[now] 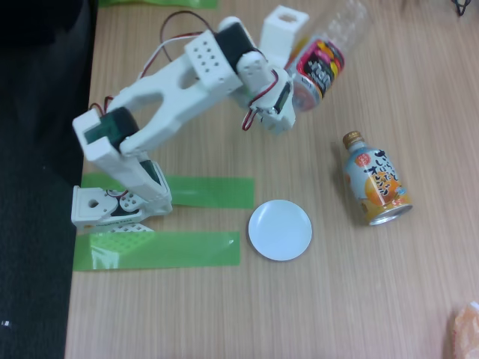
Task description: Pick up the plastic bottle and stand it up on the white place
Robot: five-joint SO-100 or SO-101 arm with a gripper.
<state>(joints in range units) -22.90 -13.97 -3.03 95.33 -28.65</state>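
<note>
Nearest the lower edge of the fixed view, at about five o'clock, a scrap of something orange-pink (465,329) pokes in, too cropped to name. Up from there, close to the middle and slightly toward six o'clock, sits the white place (280,229), a small round dish lying flat and bare on the wooden table (224,314); nothing rests on it, so the standing step is not yet done. At its nine o'clock run two green tape strips (157,249), which seem to mark where the arm's base (112,202) is planted, so the dish falls within easy reach.

At three o'clock from the dish, apart from it, lies an orange-and-pale-blue can (376,183) with a gold cap, on its side. It looks like a decoy and plays no part here.

Farther up, toward one o'clock, the gripper (293,78) is closed around the plastic bottle (323,56) at a narrow part, likely its neck. Clamping there, where it is narrow, would keep the clear ribbed body from slipping. The bottle is tilted, its clear end pointing to the upper right, and appears lifted off the table, though contact cannot be ruled out. My judgement: it needs carrying toward six o'clock and turning upright over the dish.
</note>
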